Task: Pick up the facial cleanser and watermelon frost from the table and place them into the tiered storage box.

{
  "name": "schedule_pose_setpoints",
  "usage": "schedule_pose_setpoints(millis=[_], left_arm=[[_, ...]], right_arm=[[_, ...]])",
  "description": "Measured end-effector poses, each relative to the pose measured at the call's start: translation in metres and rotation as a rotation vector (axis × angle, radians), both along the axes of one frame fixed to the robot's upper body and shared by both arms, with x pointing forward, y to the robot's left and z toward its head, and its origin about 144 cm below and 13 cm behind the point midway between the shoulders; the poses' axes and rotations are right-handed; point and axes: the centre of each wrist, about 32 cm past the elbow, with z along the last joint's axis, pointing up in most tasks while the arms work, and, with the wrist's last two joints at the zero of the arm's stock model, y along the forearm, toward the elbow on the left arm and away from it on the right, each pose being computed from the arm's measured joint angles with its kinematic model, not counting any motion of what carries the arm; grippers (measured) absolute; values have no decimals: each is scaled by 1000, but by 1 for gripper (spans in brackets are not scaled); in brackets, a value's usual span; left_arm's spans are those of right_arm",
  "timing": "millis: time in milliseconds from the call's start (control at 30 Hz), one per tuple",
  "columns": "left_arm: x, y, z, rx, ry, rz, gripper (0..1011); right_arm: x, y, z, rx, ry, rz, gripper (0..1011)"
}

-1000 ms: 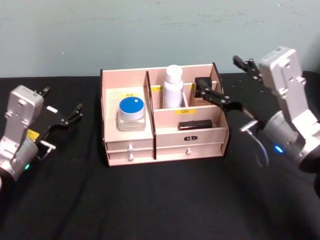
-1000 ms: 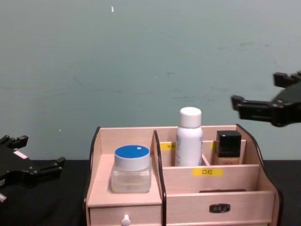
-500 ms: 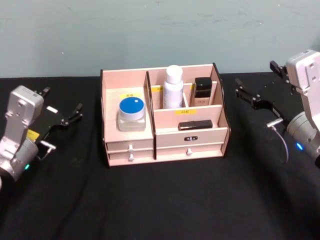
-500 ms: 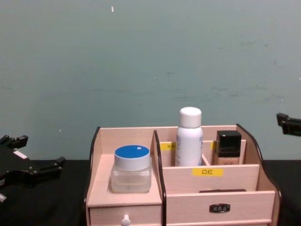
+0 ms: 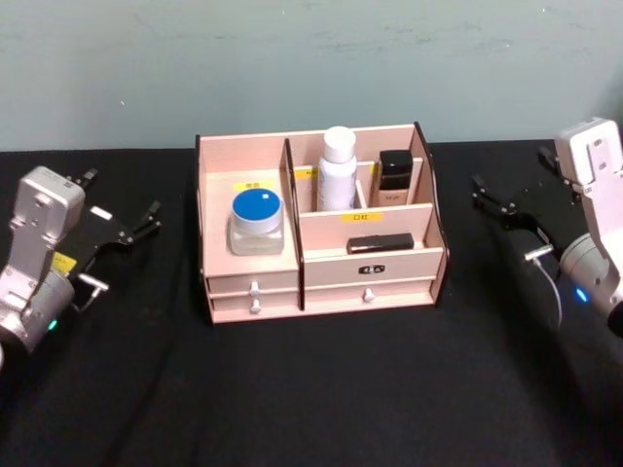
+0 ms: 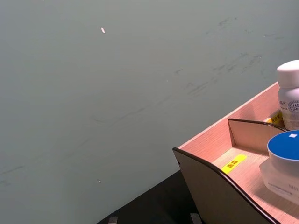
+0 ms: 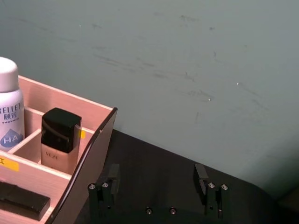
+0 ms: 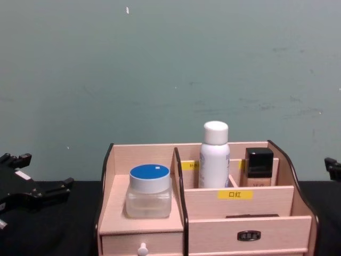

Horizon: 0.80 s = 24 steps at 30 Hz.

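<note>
The tiered storage box (image 5: 321,268) stands mid-table. In it are a white bottle (image 5: 338,175) at the back middle, a black-capped beige bottle (image 5: 394,175) at the back right, and a blue-lidded jar (image 5: 256,219) on the left step. I cannot tell which of these is the facial cleanser or the watermelon frost. My right gripper (image 5: 511,167) hangs open and empty to the right of the box, its fingers (image 7: 202,179) spread beside the box's side wall (image 7: 93,158). My left gripper (image 5: 122,195) rests open at the left of the box.
A flat black item (image 5: 380,243) lies in the front right compartment above the two drawers (image 5: 321,292). The black table (image 5: 321,389) stretches in front of the box. A teal wall (image 8: 170,80) rises close behind.
My right gripper has drawn back from over the back right compartment to the right, away from the box, leaving the black-capped bottle standing there. The left arm has not moved.
</note>
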Motion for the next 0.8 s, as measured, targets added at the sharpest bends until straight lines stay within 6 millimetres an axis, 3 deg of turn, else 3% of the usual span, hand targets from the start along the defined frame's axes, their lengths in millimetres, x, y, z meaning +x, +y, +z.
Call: schedule_pose_setpoints(millis=[800], left_arm=[[0, 0, 0, 0, 0, 0, 1001]], right_arm=[[-1, 0, 2, -1, -7, 4, 1000]])
